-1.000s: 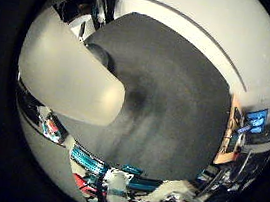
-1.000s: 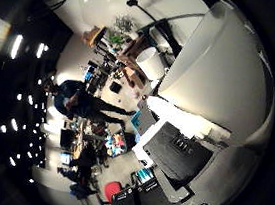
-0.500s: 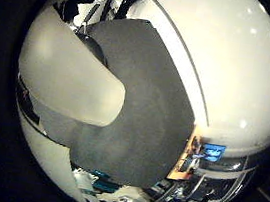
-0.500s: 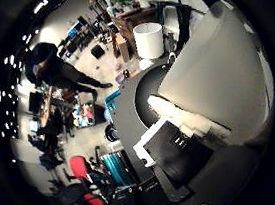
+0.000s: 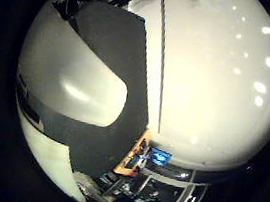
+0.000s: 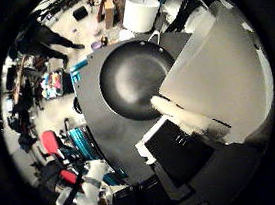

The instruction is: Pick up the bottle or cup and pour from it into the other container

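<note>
Cup (image 6: 221, 77), pale and filling the view beside the palm, is being held in the curled fingers (image 6: 186, 116) of the robot hand over a dark pan (image 6: 130, 79) on the table (image 6: 108, 134), so tilting is best being done slowly, mouth centred above the pan.

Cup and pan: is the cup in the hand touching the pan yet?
Cannot tell. In the thumb side view the cup overlaps the pan, hiding any gap.
</note>
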`<act>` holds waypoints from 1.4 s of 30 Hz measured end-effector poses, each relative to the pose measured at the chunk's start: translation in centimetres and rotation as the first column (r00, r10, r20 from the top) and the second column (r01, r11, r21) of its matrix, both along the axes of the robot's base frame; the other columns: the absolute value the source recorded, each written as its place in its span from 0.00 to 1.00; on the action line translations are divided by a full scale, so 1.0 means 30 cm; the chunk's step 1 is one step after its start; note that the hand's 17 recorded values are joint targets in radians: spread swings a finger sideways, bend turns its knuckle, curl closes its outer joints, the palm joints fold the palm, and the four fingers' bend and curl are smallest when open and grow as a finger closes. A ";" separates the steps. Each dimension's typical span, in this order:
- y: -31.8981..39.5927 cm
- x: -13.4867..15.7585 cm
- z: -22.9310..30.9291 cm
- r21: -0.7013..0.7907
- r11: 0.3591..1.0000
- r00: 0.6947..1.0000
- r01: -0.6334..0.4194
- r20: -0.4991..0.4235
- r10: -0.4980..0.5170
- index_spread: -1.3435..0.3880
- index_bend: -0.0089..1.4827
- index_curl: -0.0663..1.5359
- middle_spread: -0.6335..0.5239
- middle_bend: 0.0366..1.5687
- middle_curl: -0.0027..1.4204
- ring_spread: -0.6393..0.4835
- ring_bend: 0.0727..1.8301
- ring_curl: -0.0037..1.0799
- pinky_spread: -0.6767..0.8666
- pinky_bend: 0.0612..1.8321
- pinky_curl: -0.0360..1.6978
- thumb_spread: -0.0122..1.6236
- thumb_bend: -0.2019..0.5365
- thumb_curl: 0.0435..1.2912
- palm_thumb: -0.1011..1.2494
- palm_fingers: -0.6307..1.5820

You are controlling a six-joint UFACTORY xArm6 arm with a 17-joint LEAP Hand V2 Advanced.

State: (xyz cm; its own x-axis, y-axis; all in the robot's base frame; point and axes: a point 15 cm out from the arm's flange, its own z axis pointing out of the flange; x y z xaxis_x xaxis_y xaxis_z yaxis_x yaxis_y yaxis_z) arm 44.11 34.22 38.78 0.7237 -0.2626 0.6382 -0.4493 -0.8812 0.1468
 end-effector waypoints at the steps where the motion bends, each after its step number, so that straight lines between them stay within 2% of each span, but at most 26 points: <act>1: 0.005 -0.003 -0.012 -0.034 0.999 1.000 -0.005 -0.002 0.005 0.41 0.13 0.74 0.23 0.47 0.70 0.28 0.58 0.63 0.10 0.57 0.38 0.29 0.23 0.55 0.75 0.70; 20: 0.138 -0.054 -0.178 -0.290 0.949 0.992 -0.120 0.012 0.129 0.40 0.13 0.75 0.22 0.47 0.71 0.27 0.57 0.65 0.08 0.54 0.40 0.26 0.23 0.56 0.76 0.69; 42: 0.162 -0.086 -0.214 -0.301 0.945 0.991 -0.126 -0.005 0.131 0.40 0.13 0.75 0.20 0.46 0.71 0.26 0.56 0.66 0.07 0.53 0.42 0.26 0.23 0.57 0.77 0.69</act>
State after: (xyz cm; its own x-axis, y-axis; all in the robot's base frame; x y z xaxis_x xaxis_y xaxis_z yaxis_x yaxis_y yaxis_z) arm 41.52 39.07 32.36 0.7282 0.0375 0.6844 -0.3392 -0.8479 0.4074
